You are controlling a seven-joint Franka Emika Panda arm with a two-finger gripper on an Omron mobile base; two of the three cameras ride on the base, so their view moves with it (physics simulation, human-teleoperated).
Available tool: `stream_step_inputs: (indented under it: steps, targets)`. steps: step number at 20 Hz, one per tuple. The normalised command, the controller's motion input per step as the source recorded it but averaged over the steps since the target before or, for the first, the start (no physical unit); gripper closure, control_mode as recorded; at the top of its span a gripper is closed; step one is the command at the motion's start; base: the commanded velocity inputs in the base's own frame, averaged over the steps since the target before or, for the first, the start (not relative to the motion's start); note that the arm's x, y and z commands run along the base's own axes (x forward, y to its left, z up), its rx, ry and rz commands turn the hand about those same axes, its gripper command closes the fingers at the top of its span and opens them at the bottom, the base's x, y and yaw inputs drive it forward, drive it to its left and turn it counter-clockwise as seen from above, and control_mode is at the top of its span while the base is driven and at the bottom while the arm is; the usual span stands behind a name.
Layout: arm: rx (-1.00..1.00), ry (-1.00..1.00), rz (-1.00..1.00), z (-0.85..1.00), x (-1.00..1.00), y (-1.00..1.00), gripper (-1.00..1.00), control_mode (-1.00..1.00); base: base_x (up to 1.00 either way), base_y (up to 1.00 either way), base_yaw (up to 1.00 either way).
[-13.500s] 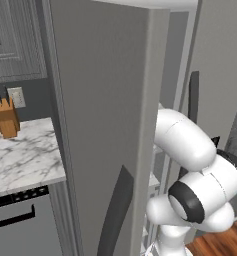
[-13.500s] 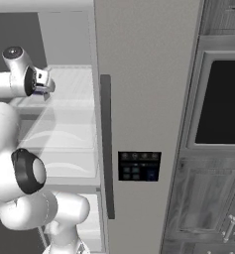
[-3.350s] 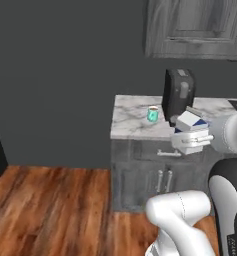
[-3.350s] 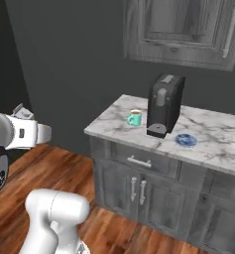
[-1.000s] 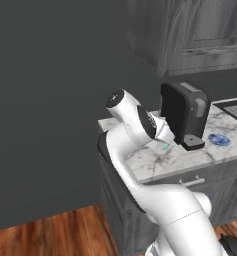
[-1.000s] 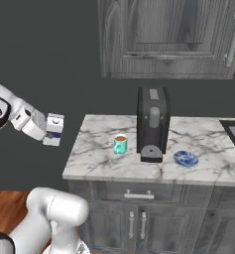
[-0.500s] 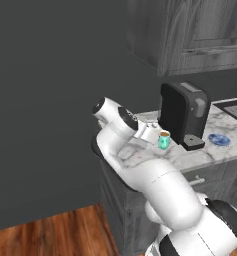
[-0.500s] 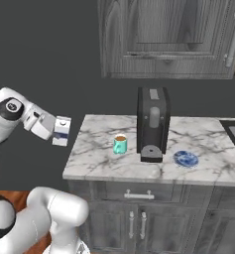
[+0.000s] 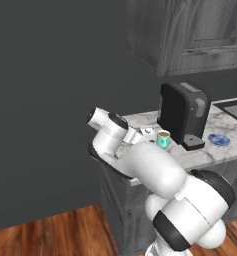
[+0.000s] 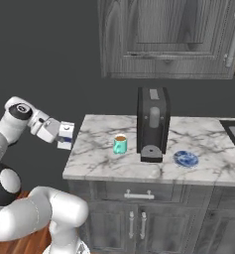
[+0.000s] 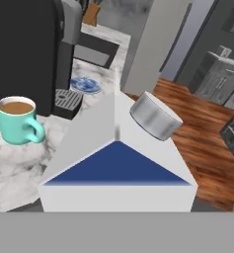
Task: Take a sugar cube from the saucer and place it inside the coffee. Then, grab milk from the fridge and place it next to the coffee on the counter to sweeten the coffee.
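Pincer (image 10: 59, 135) nearer counter (image 10: 99, 158) — milk (image 10: 65, 135) held

Counter (image 10: 104, 149): polished veined marble. Cabinets (image 10: 188, 218): matt grey wood grain. Milk (image 11: 118, 163): smooth, seemingly card, brushed-metal cap. Coffee (image 11: 17, 121): glossy cup. Floor (image 11: 207, 143): varnished wood.
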Motion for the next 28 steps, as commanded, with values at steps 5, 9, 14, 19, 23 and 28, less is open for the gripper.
stream_step_inputs:
  steps: [5,9,14,19,23,28]
  targets:
    - [-0.06,0.06,-0.04,-0.4,0.11,-0.17,1.0,-1.0,0.0,0.0,0.0]
    - [-0.01,0.1,-0.05,-0.09,0.24,-0.17,1.0,-1.0,0.0,0.0,0.0]
    - [-0.02,0.04,-0.04,-0.1,0.27,-0.38,1.0,-1.0,0.0,0.0,0.0]
    - [-0.05,0.01,-0.01,-0.16,0.39,-0.19,1.0,-1.0,0.0,0.0,0.0]
    - [-0.04,0.01,0.0,-0.15,0.25,-0.16,1.0,-1.0,0.0,0.0,0.0]
    - [-0.02,0.07,0.0,-0.23,0.16,-0.15,1.0,-1.0,0.0,0.0,0.0]
